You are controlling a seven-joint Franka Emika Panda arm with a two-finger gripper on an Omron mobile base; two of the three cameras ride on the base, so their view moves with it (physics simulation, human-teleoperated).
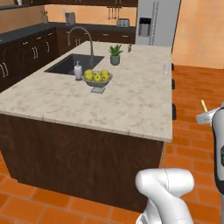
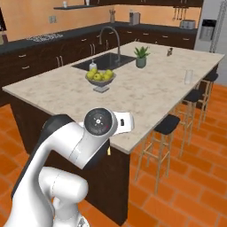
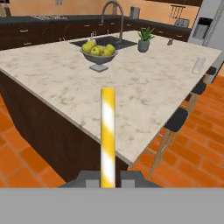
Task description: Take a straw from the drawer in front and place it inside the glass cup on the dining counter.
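In the hand view the straw [image 3: 107, 131], striped pale yellow and white, stands up from between my gripper's [image 3: 108, 177] two dark tips, which are shut on it. In the left base view the straw [image 1: 203, 105] pokes up from the gripper [image 1: 205, 116] at the right edge, off the counter's near right corner. The glass cup [image 3: 199, 65] [image 2: 189, 76] [image 1: 166, 68] stands upright near the far right edge of the dining counter [image 3: 144, 100] [image 1: 122, 105] [image 2: 150, 95], well beyond the gripper. The drawer is out of view.
A bowl of yellow-green fruit [image 1: 97, 78] [image 3: 99, 53] sits mid-counter, next to the dark sink [image 1: 72, 64], its faucet and a white pump bottle [image 1: 78, 71]. A plant pot [image 2: 141, 58] stands farther back. Black-seated stools [image 2: 167, 125] line the counter's right side over an orange tile floor.
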